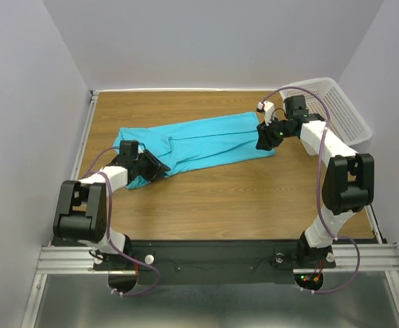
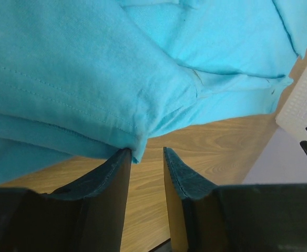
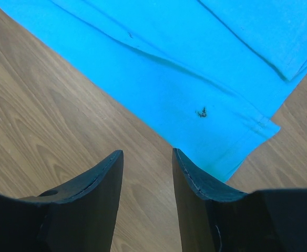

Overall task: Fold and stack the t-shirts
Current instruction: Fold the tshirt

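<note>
The turquoise t-shirt (image 1: 206, 143) lies stretched across the middle of the frame on the wooden table (image 1: 240, 205). My left gripper (image 2: 145, 153), jaws parted, sits at its left end with a hem corner touching one fingertip — my right gripper (image 3: 147, 153), likewise parted, hangs over wood just beside its right end

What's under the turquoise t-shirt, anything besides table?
The wooden table shows all around the turquoise t-shirt. Near the left claw, the shirt's own folded layers lie under its top layer. Anything beneath the middle of the fabric is covered, so I cannot tell.
</note>
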### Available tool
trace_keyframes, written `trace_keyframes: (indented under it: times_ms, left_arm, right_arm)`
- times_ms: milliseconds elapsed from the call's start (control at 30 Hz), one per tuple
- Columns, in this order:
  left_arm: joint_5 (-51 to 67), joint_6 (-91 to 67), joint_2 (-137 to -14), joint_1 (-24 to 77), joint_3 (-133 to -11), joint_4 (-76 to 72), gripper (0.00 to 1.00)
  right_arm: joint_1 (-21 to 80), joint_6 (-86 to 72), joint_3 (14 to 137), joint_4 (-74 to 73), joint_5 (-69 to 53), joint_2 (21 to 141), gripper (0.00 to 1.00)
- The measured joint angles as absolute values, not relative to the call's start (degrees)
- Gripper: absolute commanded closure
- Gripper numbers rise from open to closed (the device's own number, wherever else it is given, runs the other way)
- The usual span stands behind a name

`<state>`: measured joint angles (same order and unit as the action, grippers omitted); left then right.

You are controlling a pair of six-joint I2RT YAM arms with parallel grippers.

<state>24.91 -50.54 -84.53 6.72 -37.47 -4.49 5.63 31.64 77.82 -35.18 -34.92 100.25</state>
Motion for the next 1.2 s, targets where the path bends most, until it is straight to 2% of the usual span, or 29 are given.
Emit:
trace_keyframes:
  times_ms: [100,167,200,233,267,333,400,867,1200]
  left_arm:
    - [24.73,-50.50,-86.26,6.72,-38.15,-4.78,0.61]
    - [24.64,-50.50,-86.94,6.72,-38.50,-4.89,0.68]
    - [24.60,-50.41,-87.07,6.72,-38.57,-4.93,0.72]
    - [24.62,-50.37,-87.18,6.72,-38.68,-4.93,0.82]
    - [24.62,-50.35,-87.26,6.72,-38.81,-4.95,0.87]
    - [24.73,-50.06,-87.31,6.72,-39.00,-4.95,0.96]
    - [24.82,-49.95,-87.31,6.72,-39.27,-4.97,1.00]
    - [24.25,-46.98,-87.64,5.04,-49.43,-2.31,1.00]
    - [24.36,-43.86,-95.53,3.20,-55.88,-0.49,1.00]
  right_arm:
    - [5.63,31.64,77.82,-35.18,-34.94,100.22,0.52]
    - [5.63,31.64,77.82,-35.18,-34.94,100.22,0.52]
    - [5.63,31.64,77.82,-35.18,-34.94,100.22,0.52]
    - [5.63,31.64,77.82,-35.18,-34.94,100.22,0.52]
    - [5.63,31.64,77.82,-35.18,-34.94,100.22,0.52]
    - [5.63,31.64,77.82,-35.18,-34.94,100.22,0.52]
    - [5.63,31.64,77.82,-35.18,-34.92,100.22,0.52]
    - [5.63,31.66,76.88,-35.22,-34.87,100.12,0.52]
    - [5.58,31.66,76.53,-35.38,-34.70,100.12,0.52]
